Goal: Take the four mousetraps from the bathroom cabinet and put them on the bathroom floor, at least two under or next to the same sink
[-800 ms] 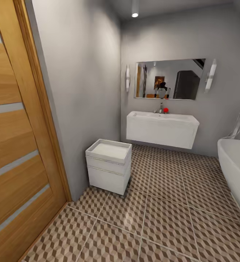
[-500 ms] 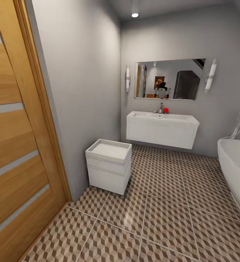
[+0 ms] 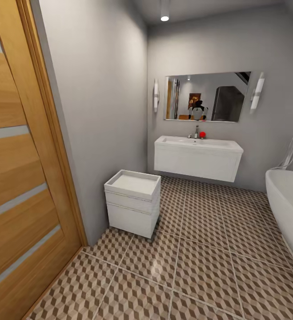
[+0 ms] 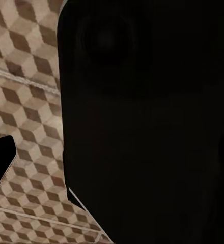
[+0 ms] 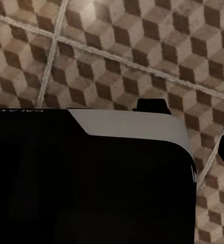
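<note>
Below both wrists lies the bathroom floor (image 5: 142, 46), its cube-patterned tiles passing under dark robot bodywork. In the right wrist view two dark tips jut past a black, white-edged housing, most likely the right end effector (image 5: 191, 127); whether it is spread wide or narrow I cannot tell, and no object shows between the tips. The left wrist view gives mostly black casing over the same tiles, so the left end effector's state cannot be told either.

Further out, the head view looks past a wooden door (image 3: 17, 169) at a small white two-drawer unit (image 3: 133, 202) against the grey wall. Beyond it hangs the sink (image 3: 197, 156), with a mirror (image 3: 206, 96) above and the tub (image 3: 288, 209) on the right. A cabinet but no mousetraps appear here, so their bearing from either arm cannot be judged; probably the robot must reach the cabinet first.
</note>
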Motion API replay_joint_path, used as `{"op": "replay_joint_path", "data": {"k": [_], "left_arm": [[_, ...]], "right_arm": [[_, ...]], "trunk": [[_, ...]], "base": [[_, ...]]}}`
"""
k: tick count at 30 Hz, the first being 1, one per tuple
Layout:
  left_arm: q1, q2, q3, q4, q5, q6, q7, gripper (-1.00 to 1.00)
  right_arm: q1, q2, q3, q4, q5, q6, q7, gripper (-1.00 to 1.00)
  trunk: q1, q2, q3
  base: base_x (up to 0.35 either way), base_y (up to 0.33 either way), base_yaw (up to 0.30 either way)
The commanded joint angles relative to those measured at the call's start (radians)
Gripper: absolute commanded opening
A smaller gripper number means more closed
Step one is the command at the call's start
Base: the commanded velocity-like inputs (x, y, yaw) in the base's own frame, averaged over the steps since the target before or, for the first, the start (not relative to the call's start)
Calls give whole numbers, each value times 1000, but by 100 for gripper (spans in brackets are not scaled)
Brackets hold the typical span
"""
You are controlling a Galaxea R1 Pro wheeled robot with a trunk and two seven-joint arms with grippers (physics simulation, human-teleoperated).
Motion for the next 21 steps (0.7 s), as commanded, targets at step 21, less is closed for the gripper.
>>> {"op": "replay_joint_path", "data": {"k": [21], "left_arm": [[-1,0,4,-119,-1,-26,32,100]], "right_arm": [[-1,2,0,-89,5,-17,-9,100]], "trunk": [[0,0,-1]], "base": [[0,0,0]]}}
